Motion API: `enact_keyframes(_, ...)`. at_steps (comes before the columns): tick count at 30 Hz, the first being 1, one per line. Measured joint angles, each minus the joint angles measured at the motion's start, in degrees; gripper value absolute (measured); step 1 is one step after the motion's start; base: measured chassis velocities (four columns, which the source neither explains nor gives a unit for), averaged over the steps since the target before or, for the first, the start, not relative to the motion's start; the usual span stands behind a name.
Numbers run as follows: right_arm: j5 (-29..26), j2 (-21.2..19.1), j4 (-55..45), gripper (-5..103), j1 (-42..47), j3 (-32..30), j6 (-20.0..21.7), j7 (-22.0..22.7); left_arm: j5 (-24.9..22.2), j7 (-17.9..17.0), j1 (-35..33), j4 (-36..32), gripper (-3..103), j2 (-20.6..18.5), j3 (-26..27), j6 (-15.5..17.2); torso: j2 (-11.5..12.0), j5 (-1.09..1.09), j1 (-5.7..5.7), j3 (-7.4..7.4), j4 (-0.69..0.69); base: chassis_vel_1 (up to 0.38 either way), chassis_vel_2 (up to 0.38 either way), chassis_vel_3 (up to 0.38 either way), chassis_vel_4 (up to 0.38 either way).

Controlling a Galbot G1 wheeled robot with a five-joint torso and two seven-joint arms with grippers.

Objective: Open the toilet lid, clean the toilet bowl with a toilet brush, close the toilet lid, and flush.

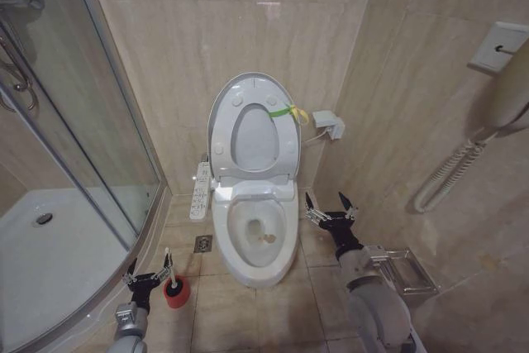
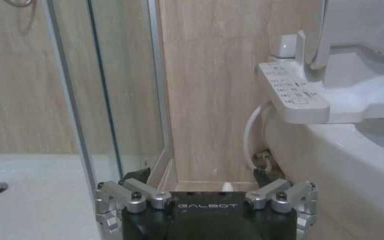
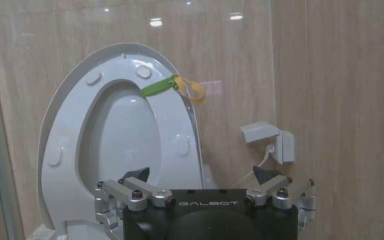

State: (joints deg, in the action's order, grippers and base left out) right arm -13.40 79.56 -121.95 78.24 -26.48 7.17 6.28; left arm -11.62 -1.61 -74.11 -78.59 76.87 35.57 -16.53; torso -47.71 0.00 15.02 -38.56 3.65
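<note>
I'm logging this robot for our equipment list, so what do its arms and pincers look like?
Both arms are smooth silver-grey cylinders ending in black wrist housings. The left pincer and right pincer have pointed black fingertips on silver metal linkages with visible bolts. Each black housing carries white "GALBOT" lettering, seen in both wrist views. No loose cables show.

The white lid stands raised against the wall, yellow-green band at its edge, above the open white bowl; the brush stands in its red cup.
</note>
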Motion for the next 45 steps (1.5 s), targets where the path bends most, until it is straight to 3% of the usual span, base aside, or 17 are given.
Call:
enact_keyframes(41,0.0,0.0,0.0,100,0.0,0.0,0.0,0.0,1.2,0.1,0.5,3.6,100,0.9,0.3,-2.0,0.0,0.0,-0.01,0.0,-0.01,-0.024,0.025,0.021,-0.023)
enact_keyframes(45,0.0,0.0,0.0,100,0.0,0.0,0.0,0.0,1.2,1.4,1.5,5.0,100,0.8,0.0,-3.5,0.0,0.0,0.03,-0.01,-0.02,-0.125,0.128,0.111,-0.14)
